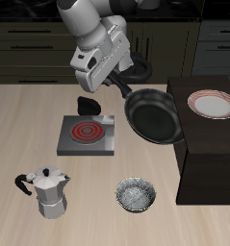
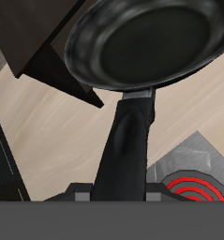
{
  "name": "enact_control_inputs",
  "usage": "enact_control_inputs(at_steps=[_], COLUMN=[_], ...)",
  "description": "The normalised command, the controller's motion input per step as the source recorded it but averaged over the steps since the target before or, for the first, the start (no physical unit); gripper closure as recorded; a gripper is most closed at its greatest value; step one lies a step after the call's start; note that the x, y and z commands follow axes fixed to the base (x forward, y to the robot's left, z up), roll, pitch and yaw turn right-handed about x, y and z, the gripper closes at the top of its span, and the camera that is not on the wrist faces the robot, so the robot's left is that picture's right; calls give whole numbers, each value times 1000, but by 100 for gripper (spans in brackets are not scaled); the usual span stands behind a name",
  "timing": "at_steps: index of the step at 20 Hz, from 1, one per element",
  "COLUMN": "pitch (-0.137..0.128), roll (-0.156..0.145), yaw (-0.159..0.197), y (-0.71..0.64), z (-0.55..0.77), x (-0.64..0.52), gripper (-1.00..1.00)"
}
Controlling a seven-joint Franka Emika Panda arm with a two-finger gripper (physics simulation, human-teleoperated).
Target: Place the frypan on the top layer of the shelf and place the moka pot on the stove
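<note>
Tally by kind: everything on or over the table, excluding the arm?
Frypan: 1 (held by gripper)
Moka pot: 1
Stove: 1
Shelf: 1
Plate: 1
Bowl: 1
Total: 6

Exterior view looked down from the front onto the whole table (image 1: pixel 30 115). Wrist view looked close along the frypan (image 2: pixel 146 42) handle. Both views shared the frypan (image 1: pixel 150 113), stove (image 1: pixel 88 135) (image 2: pixel 193 183) and shelf (image 1: pixel 208 144) (image 2: pixel 38 42).

Shelf (image 1: pixel 208 154) top is mostly open, only the plate (image 1: pixel 212 104) sits at the back; frypan (image 1: pixel 151 115) hangs beside the shelf.
</note>
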Motion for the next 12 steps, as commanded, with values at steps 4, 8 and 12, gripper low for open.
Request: enact_control_inputs(at_steps=[4,8,12], pitch=[-2,-8,7], roll=[2,10,30], yaw=[35,54,12], y=[81,112,369], z=[109,35,29], x=[269,243,182], gripper=[100,100,100])
